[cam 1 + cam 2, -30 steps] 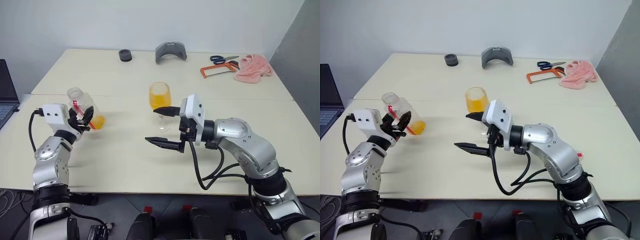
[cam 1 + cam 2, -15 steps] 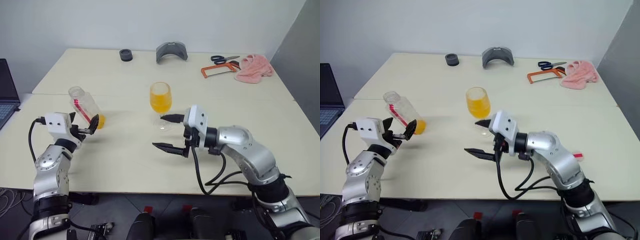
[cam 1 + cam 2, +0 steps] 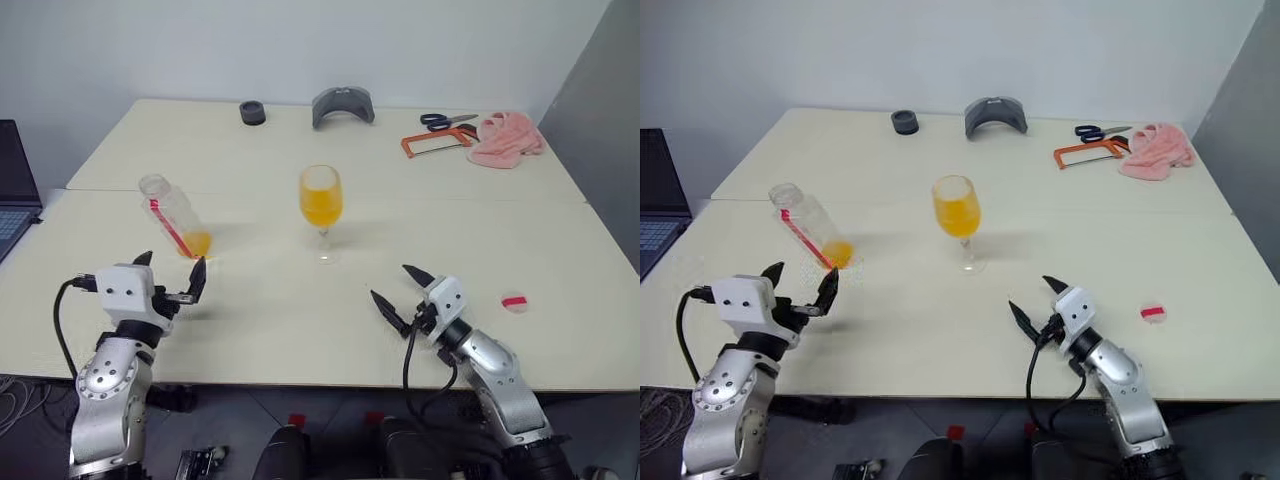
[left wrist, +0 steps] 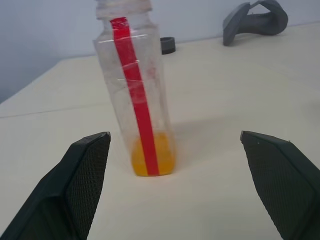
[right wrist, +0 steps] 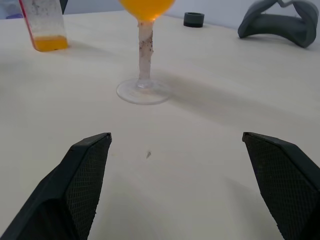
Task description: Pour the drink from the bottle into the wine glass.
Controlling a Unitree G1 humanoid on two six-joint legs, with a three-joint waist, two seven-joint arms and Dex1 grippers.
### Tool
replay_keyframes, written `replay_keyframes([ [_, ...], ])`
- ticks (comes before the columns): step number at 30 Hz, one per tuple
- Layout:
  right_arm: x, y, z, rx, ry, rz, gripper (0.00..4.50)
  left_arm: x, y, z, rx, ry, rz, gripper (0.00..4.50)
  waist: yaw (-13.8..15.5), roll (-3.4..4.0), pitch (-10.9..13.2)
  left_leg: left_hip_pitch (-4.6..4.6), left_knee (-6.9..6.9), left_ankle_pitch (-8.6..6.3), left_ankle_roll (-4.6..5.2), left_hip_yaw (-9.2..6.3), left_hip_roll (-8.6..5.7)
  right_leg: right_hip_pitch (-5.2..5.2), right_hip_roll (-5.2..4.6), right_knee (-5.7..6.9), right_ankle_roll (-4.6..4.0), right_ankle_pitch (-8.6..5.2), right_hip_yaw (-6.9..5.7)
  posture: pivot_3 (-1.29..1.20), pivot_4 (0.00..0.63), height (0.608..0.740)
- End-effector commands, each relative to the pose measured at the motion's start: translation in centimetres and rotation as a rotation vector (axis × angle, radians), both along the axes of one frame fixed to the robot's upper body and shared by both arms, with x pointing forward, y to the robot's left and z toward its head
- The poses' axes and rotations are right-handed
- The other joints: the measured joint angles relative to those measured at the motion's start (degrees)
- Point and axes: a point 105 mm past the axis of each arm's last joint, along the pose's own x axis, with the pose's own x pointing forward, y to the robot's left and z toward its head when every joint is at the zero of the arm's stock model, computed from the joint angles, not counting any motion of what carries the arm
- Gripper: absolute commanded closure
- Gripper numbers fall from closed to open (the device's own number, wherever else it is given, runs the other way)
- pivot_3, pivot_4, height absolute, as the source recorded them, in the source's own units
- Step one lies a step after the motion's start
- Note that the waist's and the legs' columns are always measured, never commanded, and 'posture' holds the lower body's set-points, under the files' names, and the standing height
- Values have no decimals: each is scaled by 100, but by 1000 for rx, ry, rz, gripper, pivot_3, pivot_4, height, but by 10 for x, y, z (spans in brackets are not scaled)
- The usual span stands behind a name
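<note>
The bottle [image 3: 174, 212] stands uncapped on the table's left side, with a red stripe down its side and a little orange drink [image 3: 195, 243] left at its bottom. The wine glass [image 3: 321, 199] stands at mid-table, its bowl about two-thirds full of the orange drink. My left gripper [image 3: 170, 268] is open just in front of the bottle [image 4: 139, 95], clear of it. My right gripper [image 3: 394, 284] is open near the front edge, well short of the glass foot [image 5: 144, 92]. Neither gripper holds anything.
A red-and-white cap [image 3: 514, 301] lies on the table to the right of my right gripper. Along the far edge are a black ring [image 3: 252, 111], a grey curved piece [image 3: 342, 104], scissors [image 3: 447, 119], an orange hacksaw [image 3: 432, 141] and a pink cloth [image 3: 505, 137]. A laptop [image 3: 12, 190] sits at the left edge.
My left gripper opened, let go of the bottle and drew back; the bottle stands on the table. My right gripper sank and pulled away from the glass toward the front edge.
</note>
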Motion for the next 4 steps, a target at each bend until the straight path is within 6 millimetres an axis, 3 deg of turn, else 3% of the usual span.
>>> replay_keyframes([
  [1, 14, -15, 22, 70, -54, -82, 0, -4, -5, 10, 9, -37, -14, 38, 2, 0, 0, 0, 0, 0, 0, -1, 0, 0, 2, 0, 0, 0, -1, 0, 150, 740],
  [4, 19, -20, 24, 86, -50, -111, 0, -6, -10, 8, 0, -36, -44, 38, 12, -1, 0, -1, 0, 0, 0, -4, 3, 2, -2, 0, 0, 0, -1, 0, 150, 740],
])
